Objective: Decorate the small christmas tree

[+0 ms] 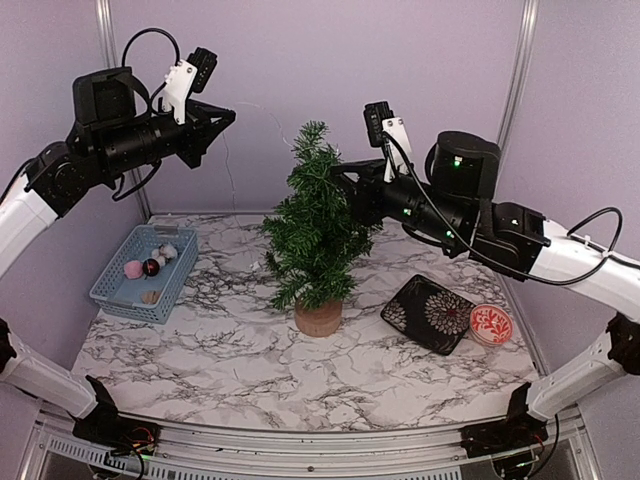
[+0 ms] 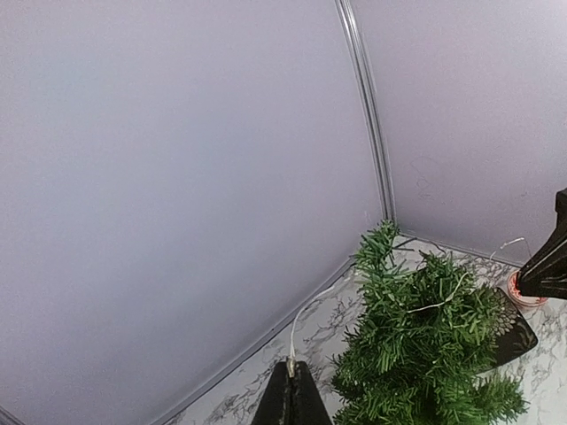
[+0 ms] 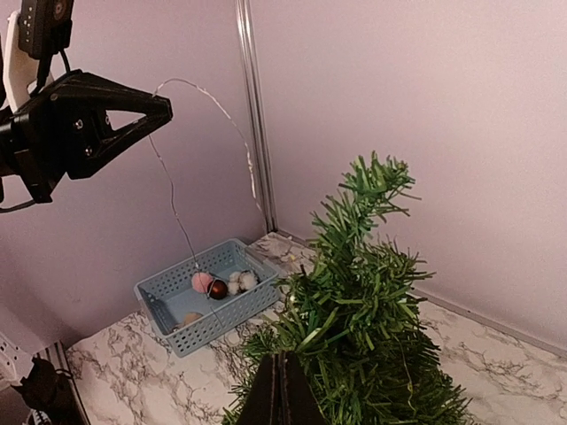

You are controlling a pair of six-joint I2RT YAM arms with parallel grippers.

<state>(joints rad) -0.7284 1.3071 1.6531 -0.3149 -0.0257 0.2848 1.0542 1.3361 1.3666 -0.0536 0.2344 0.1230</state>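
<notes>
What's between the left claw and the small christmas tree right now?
A thin wire, pinched in the left claw, runs across the gap to the small christmas tree; the left wrist view shows it best.

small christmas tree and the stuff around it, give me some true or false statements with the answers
1. The small christmas tree stands upright on the marble table. True.
2. The blue basket is empty. False: it holds small ornament balls.
3. The left hand is shut on a thin wire. True.
4. The black patterned plate lies left of the tree. False: it lies to its right.
5. The right hand reaches into the basket. False: it is shut at the tree's branches.
</notes>
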